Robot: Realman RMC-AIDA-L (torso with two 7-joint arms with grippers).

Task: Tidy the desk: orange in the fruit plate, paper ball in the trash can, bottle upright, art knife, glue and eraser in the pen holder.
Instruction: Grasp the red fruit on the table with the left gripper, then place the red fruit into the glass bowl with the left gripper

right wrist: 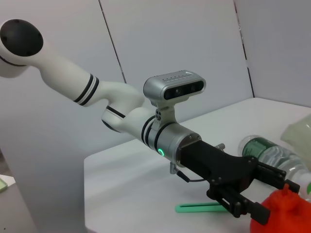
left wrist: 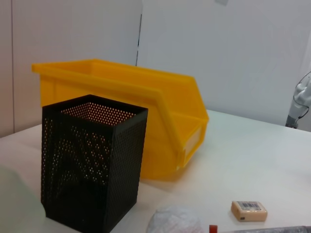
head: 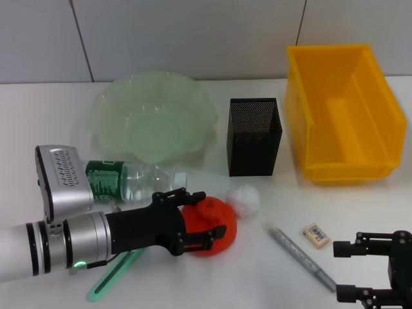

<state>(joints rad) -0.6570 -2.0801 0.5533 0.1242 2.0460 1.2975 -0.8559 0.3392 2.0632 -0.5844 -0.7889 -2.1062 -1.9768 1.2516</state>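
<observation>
Left hand: the black left hand reaches across the white table from the robot's left, its fingers open around the bright orange, rough-skinned orange; one finger lies over the top, another across the front.
Orange: sits on the table between those open fingers; the wrist-side half is hidden by the fingers, and in the right wrist view it is cut off at the picture's edge.
Clear plastic bottle with green label: lies on its side just behind the left hand, long axis running along the table edge, cap end toward the orange; the label end is partly covered by the silver wrist camera.
Crumpled white paper ball: just beyond the fingertips, touching or nearly touching the orange; I cannot tell which.
Green flat stick-like item: under the left forearm, partly hidden, hard to identify.
Grey pen-shaped art knife: lies slantwise between the two hands.
Small beige eraser: just beside the knife, near the right hand.
Right hand: the black right hand is low at the near right, partly cut off, fingers spread apart, holding nothing.
Beyond the left hand: pale green glass fruit plate, black mesh pen holder, yellow plastic bin.
</observation>
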